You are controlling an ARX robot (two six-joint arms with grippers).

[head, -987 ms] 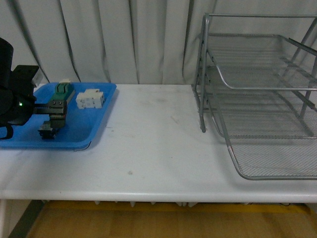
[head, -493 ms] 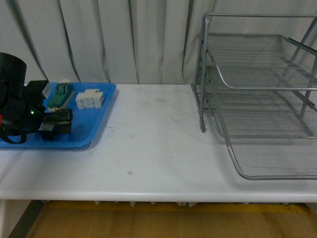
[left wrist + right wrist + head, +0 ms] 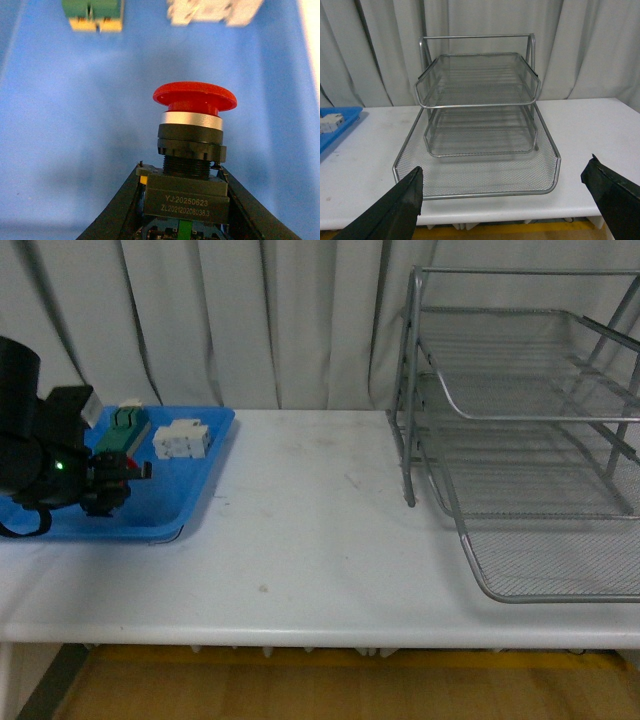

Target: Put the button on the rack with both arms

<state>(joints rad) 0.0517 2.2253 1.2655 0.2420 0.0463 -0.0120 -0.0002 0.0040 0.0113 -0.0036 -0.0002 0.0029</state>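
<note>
Left wrist view: the button (image 3: 193, 150) is carrying two lines of pale print on the black front face of its boxy body, directly below the threaded neck under the red cap. The upper line is reading "YJ:20250623"; the smaller line beneath it is reading "ZL202120208038.3"

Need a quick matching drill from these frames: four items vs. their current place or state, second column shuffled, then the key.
Items:
1 button
2 white block
3 rack
4 right gripper

States:
A open, facing the rack
B lying on the blue tray
C clamped in the left gripper
D standing on the white table

Pairs: 1-C, 2-B, 3-D, 4-A
</note>
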